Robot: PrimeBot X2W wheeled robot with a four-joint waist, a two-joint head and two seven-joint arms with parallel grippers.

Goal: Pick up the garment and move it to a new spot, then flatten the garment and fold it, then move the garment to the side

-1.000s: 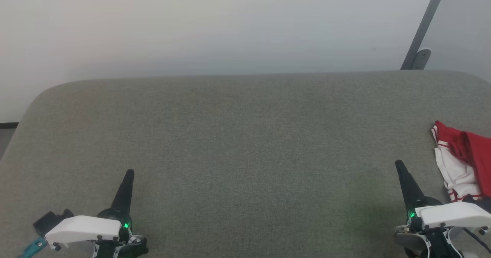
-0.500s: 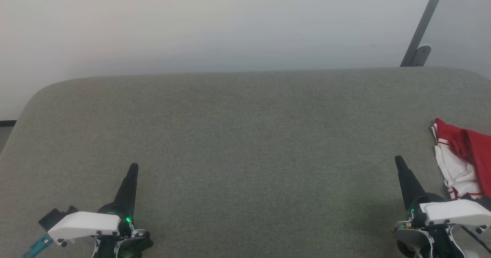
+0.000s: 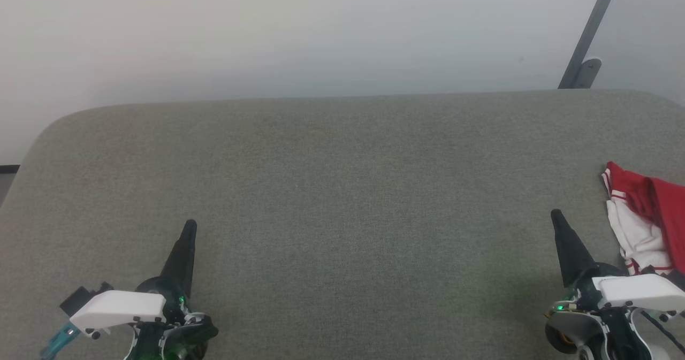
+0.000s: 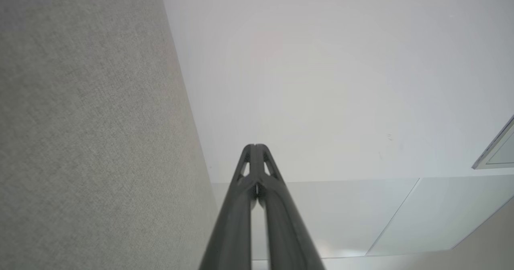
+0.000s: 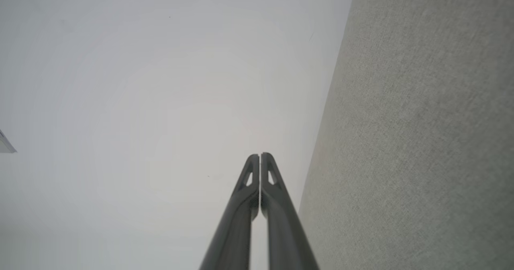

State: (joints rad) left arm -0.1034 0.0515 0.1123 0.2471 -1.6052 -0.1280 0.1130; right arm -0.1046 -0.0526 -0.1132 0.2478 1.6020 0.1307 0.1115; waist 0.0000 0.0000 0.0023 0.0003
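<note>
Red garment [image 3: 645, 215] lay bunched at the desk's [image 3: 342, 189] right edge, beside the closed, empty right claw [image 3: 556, 214]; left claw [image 3: 190, 225] was likewise closed.

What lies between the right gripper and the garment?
In the head view, a stretch of bare grey surface lies between the right gripper and the garment.

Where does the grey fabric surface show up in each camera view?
Head view: grey fabric surface across the lower two thirds.
Left wrist view: the surface along the left side.
Right wrist view: the surface along the right side.
Shared landmark: the pale wall bordering it.
</note>
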